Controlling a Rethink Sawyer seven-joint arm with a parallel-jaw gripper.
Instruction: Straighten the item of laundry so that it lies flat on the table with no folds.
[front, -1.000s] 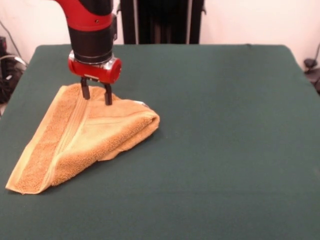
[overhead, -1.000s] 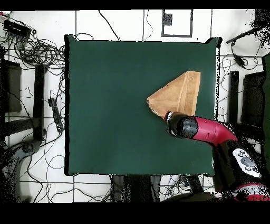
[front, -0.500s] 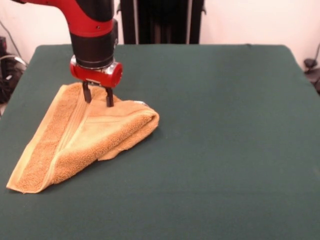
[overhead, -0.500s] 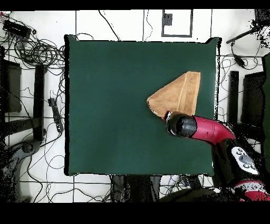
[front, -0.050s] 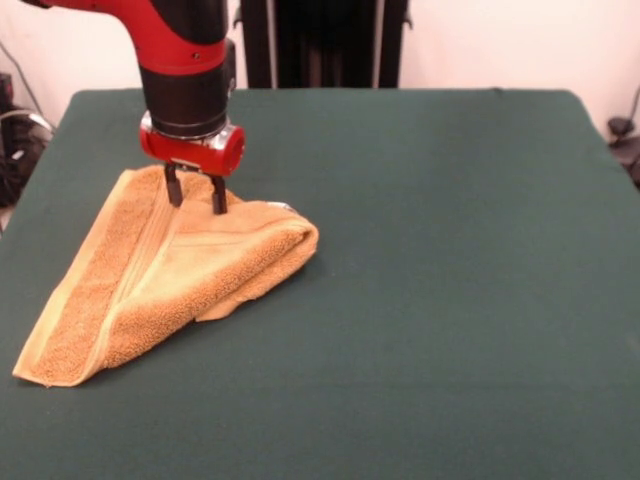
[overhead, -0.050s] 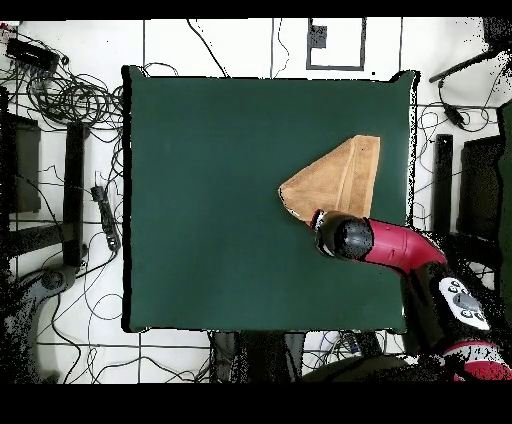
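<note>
The item of laundry (front, -0.050s: 170, 270) is a golden-orange towel, folded over into a rough triangle on the left part of the green table (front, -0.050s: 450, 300). A thick rolled fold runs along its right side and a paler band along its left. My gripper (front, -0.050s: 195, 200) stands upright at the towel's far edge, open, with both fingertips down on the cloth and nothing pinched between them. In the overhead view the towel (overhead, -0.050s: 340, 180) lies near the table's (overhead, -0.050s: 220, 200) right edge, and the arm's wrist (overhead, -0.050s: 342, 238) covers the gripper and the towel's near corner.
A black stand (front, -0.050s: 320, 45) rises behind the table's far edge. Cables (overhead, -0.050s: 70, 100) and dark equipment (overhead, -0.050s: 40, 190) lie on the floor around the table. The towel's front corner (front, -0.050s: 40, 375) is close to the table's left edge.
Over the last second the gripper came down a little onto the towel's far edge. It has held still for the last half second, and the towel keeps its shape.
</note>
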